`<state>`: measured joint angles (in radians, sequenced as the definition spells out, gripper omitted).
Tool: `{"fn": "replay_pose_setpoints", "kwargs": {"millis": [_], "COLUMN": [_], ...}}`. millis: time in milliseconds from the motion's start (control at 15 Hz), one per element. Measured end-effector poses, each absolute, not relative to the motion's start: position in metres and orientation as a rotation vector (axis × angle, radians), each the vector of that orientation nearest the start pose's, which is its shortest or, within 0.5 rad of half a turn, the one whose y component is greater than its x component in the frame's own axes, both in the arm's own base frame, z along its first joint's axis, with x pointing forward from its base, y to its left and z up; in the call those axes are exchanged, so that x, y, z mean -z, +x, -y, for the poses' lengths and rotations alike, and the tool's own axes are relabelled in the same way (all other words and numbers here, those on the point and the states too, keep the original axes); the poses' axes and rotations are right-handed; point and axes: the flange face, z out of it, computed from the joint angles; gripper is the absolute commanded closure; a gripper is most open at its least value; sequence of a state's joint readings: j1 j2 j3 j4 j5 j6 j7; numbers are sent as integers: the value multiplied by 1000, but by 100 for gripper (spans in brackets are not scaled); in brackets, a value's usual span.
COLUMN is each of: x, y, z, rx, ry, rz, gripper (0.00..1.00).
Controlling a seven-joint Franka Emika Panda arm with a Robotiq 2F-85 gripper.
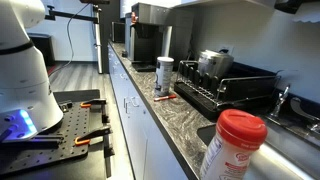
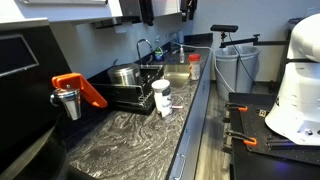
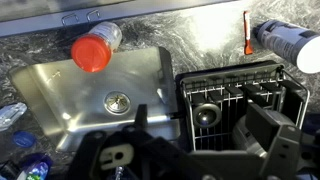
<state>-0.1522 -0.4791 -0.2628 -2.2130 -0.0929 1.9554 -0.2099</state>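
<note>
Two things below my hand [image 3: 190,142], apart: empty sink [image 3: 60,90], dish rack [image 3: 230,72] with a metal pot in it; I'd stay clear of rack rim.

White, rounded arm [image 1: 22,60] housing, blue glow near base; gripper [image 3: 190,150] black, angular.

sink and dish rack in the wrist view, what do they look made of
Sink: brushed stainless steel, judging by its dull silver sheen and soft reflections. Dish rack: probably bare metal wire, thin bars showing, in a matte black frame, perhaps plastic.
</note>
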Motion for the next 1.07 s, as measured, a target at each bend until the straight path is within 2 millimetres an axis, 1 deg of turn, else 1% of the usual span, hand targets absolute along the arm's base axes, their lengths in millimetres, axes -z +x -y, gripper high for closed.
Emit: {"fn": "replay_pose_setpoints", "kwargs": {"millis": [733, 867, 1067], "x": [-576, -572, -557], "y": [388, 391, 399], "z": [196, 194, 187], "rx": [327, 315, 267], "ry": [-3144, -3133, -3118], "rz": [-262, -263, -246], "gripper": [0, 0, 0]}}
